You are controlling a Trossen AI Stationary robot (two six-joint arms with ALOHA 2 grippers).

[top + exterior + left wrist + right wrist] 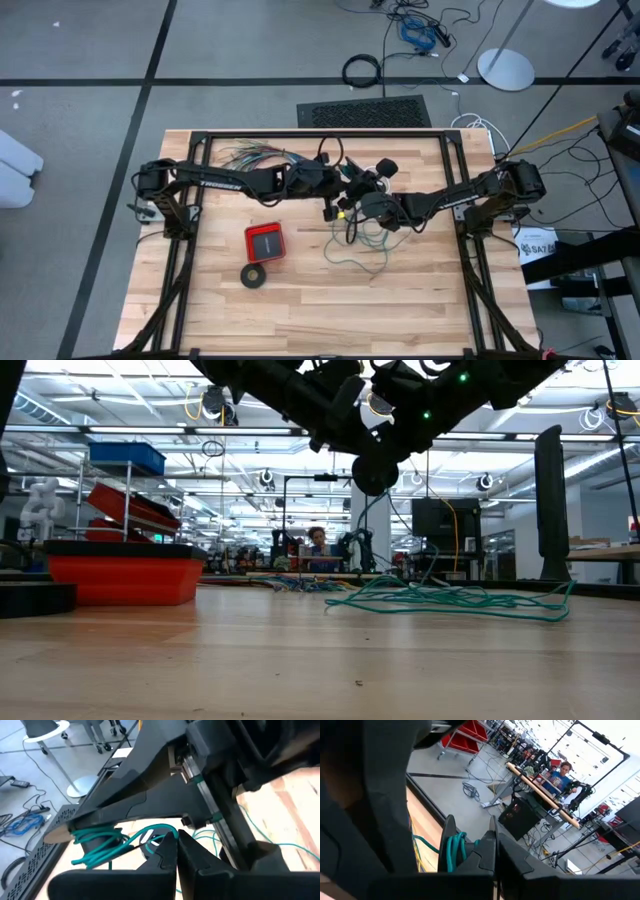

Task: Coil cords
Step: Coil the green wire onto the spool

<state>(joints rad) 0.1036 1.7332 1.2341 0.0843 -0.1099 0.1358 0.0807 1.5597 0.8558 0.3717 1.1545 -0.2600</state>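
1. Two arms reach in from either side and meet over the middle of my table, well above the wood.
2. I see the left gripper with its fingers pressed together; the teal-green wire runs just past their tips, and I cannot tell whether it is pinched there.
3. In the left wrist view, several turns of that wire sit wrapped around a finger of the other arm.
4. I read the right gripper as closed too, with a bunch of teal loops just beside its fingertips.
5. From the low view, the rest of the wire lies as a loose, flat tangle on the wood below the grippers.
6. Overhead, the many-coloured wire bundle fans out near the far edge.
7. A red box sits left of the tangle, with a black ring just beside it on the near side.
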